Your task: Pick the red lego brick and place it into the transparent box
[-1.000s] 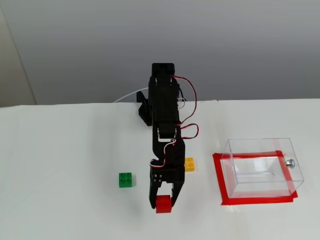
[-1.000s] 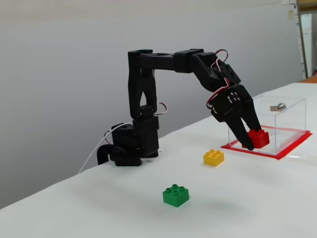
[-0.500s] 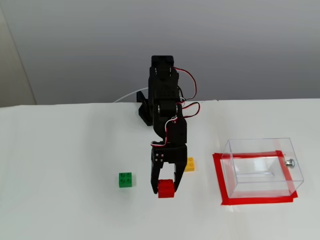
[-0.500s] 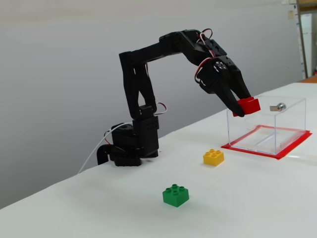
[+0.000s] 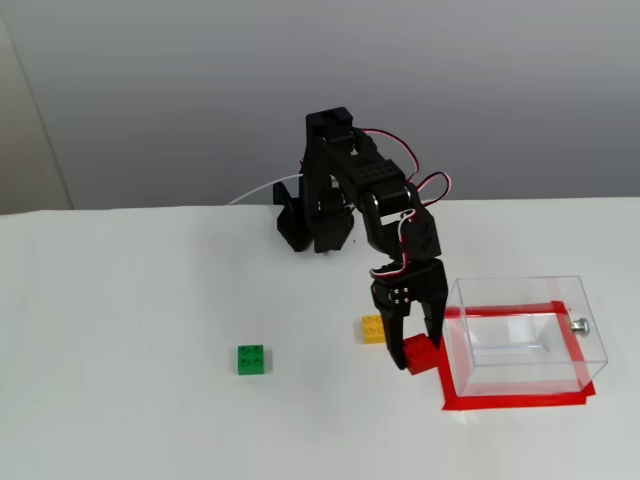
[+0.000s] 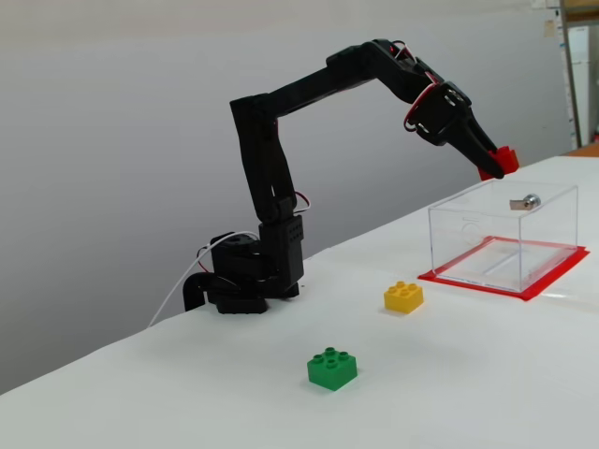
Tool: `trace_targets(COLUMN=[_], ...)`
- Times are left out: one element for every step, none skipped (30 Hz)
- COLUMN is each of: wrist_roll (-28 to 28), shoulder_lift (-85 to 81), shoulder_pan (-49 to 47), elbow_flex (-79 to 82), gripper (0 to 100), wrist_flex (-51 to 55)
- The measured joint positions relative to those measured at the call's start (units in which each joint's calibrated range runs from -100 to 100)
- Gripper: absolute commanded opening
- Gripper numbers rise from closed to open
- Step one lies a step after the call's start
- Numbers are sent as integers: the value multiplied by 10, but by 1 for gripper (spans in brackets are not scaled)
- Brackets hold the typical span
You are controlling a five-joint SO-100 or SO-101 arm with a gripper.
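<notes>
Green brick [image 6: 332, 368]: nearest the side camera, flat on the white table [image 6: 468, 374]; in the high view [image 5: 252, 359] at about 9 o'clock from the gripper, well apart.
Yellow brick [image 6: 403, 296]: on the table, between green brick and box; in the high view [image 5: 372, 329] just beside the gripper's left edge.
Box [image 6: 501, 234]: clear, open top, silver knob [image 6: 529, 201] on one wall; sits inside a red tape outline [image 5: 515, 400].
Gripper [image 6: 494, 166]: clamped on the red brick [image 6: 504, 160], raised off the table.
Red brick, place: in the air, higher than the box rim in the side view; in the high view [image 5: 420, 354] at the box's 9 o'clock, near its left wall.
Arm base [image 6: 245, 276]: farthest back, 12 o'clock.
</notes>
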Motion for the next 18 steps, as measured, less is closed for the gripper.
trace_targets(wrist_roll=[0, 0, 0, 0, 0, 0, 1, 1, 1, 1, 1, 1, 1, 1, 1, 1, 1, 1], shoulder_lift=[0, 0, 0, -1, -2, -3, -3, -4, -4, -4, -4, -4, -4, -4, -4, -4, -4, -4], shoulder_pan=[-14, -26, -36, -52, -72, -89, -112, -135, -155, -173, -192, -208, -224, -239, -254, -269, -284, -300], elbow_flex=[-4, -10, -17, -22, -26, -28, -29, -29, -29, -29, -29, -29, -29, -29, -29, -29, -29, -29], gripper=[11, 11, 11, 11, 11, 11, 11, 11, 11, 11, 11, 11, 11, 11, 11, 11, 11, 11], wrist_flex=[0, 0, 0, 0, 0, 0, 0, 0, 0, 0, 0, 0, 0, 0, 0, 0, 0, 0])
